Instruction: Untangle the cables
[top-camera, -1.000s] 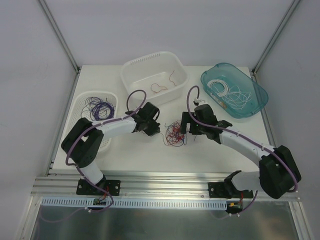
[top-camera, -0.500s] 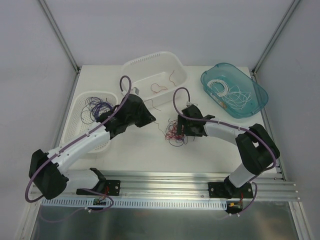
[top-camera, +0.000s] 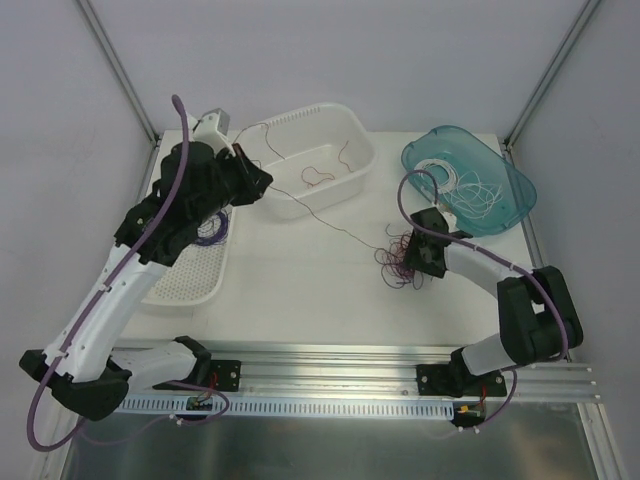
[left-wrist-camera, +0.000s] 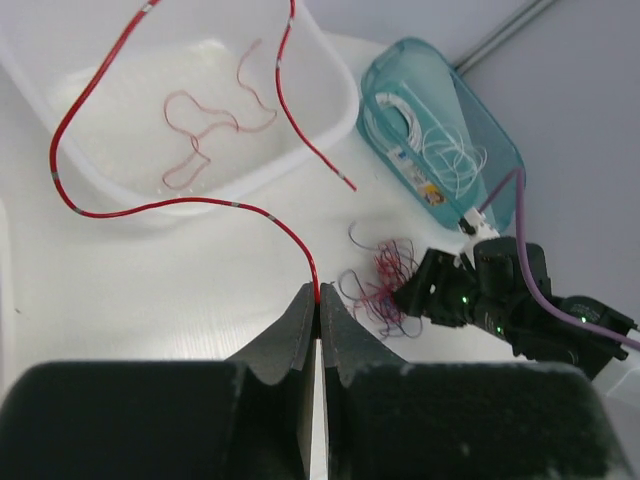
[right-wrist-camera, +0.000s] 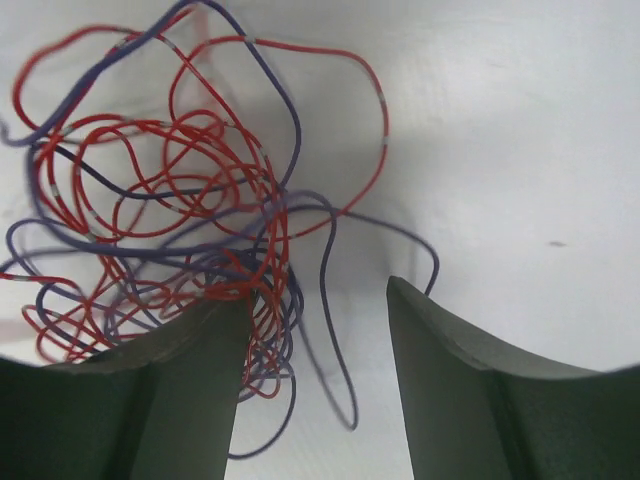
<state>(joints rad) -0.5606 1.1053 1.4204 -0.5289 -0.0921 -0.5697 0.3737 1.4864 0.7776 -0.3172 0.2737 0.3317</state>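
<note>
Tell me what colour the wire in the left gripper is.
The wire is red, with small pale bands; best seen in the left wrist view.

The tangled cables (right-wrist-camera: 268, 240) are red and purple with small grey bands, the middle tub (top-camera: 340, 185) is white, the upper right tub (top-camera: 512, 213) is teal.

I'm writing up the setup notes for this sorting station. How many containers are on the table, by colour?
White: 2 (deep tub, shallow basket)
Teal: 1 (bin)
Total: 3
</note>
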